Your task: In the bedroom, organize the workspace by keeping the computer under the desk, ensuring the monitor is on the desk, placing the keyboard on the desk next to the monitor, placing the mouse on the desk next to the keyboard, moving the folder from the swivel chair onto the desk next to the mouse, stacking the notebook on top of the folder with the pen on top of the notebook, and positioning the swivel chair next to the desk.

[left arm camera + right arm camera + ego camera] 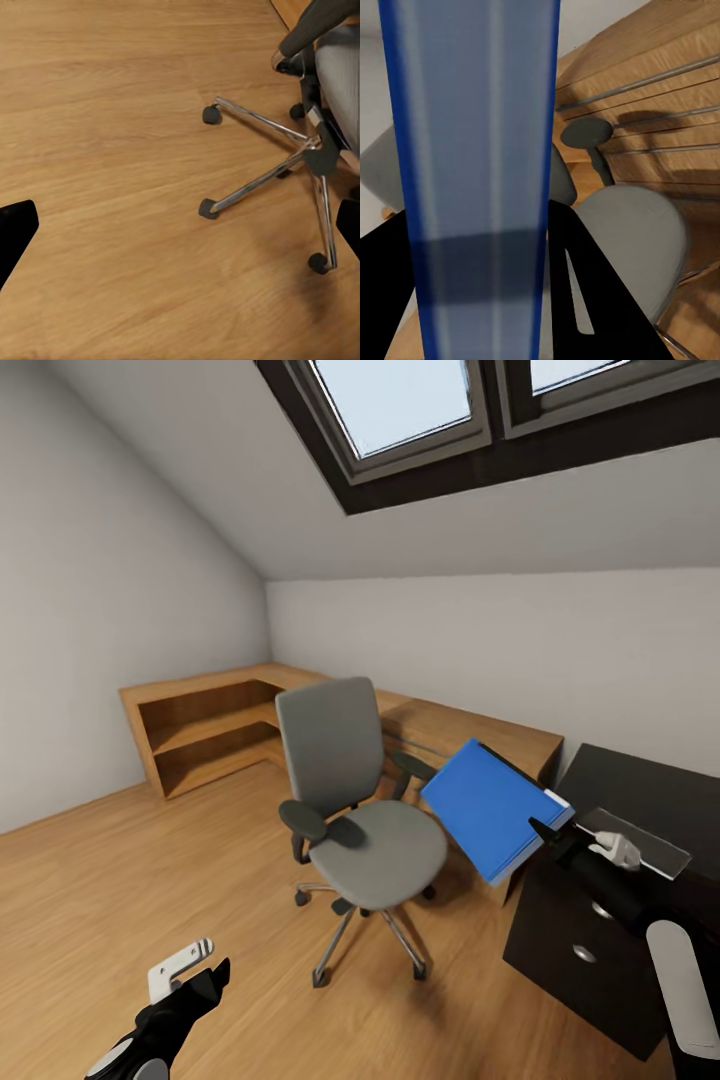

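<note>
The left gripper point(190, 970) hangs low over the wood floor point(120, 880), its fingers apart and empty. The right gripper point(545, 832) is clamped on one edge of the folder point(490, 808), which tilts in the air just beyond it, between the swivel chair point(350, 810) and the counter point(650, 800). The folder is flat, bright blue, white-edged and looks stiff and light; held by an edge, its smooth cover could slip or swing. A thin, glossy pad point(640, 842) lies on the black counter beside that gripper. Farther off, the chair's grey padded seat sits bare on its chrome star base point(300, 150). Beyond stands pale wooden shelving point(210, 720).
</note>
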Controlling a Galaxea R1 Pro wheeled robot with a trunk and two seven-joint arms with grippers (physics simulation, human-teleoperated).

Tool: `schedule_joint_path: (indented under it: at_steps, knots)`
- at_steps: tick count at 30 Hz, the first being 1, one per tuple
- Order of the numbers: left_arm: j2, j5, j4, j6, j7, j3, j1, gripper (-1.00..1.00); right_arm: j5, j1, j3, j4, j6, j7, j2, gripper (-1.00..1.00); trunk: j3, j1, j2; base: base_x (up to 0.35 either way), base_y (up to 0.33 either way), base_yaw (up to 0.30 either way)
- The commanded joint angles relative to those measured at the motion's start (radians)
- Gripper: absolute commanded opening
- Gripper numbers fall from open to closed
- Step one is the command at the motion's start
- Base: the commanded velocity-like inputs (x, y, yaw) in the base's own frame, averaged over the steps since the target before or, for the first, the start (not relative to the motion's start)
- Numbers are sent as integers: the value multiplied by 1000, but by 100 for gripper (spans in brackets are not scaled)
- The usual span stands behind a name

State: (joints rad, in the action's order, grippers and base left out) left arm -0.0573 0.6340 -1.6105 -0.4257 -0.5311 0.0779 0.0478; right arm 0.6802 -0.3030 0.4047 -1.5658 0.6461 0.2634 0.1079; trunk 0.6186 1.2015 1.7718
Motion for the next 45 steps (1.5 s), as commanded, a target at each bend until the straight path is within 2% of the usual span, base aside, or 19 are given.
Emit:
schedule_joint_path:
  at_steps: [1,13,19,26,33,34,35,38,45]
  knots:
    - [-1,9,-2,-1,-9,2,0,100,0,-1,2,0,5,3,0,-100,-2,-4,-7,0,0,-35]
    - [-1,8,-2,0,-10,4,0,100,-1,-1,4,1,3,3,0,-100,-40,-50,-91,0,0,-213]
    - [-2,4,-2,2,-10,31,0,100,-1,-1,36,12,2,0,-1,-100,-59,-73,-133,0,0,-277]
    - [-1,3,-2,2,-10,38,0,100,-1,-1,81,39,1,-1,-2,-100,-81,-100,-182,0,0,-282]
    - [-1,3,-4,5,-10,43,0,100,-1,-1,98,45,1,-1,-2,-100,-103,-127,-231,0,0,-293]
    - [-1,3,-4,5,-10,47,0,100,-1,-1,107,45,1,-1,-2,-100,-106,-130,-238,0,0,-295]
    - [-1,3,-6,5,-12,72,0,100,0,-1,114,46,1,0,-2,-100,-109,-134,-245,0,0,-296]
    - [-1,3,-6,6,-13,95,0,100,1,-1,115,46,1,0,-2,-100,-118,-146,-266,0,0,-296]
    - [-1,6,1,5,-13,129,0,100,1,-1,115,47,1,0,-4,-100,-140,-173,-315,0,0,-300]
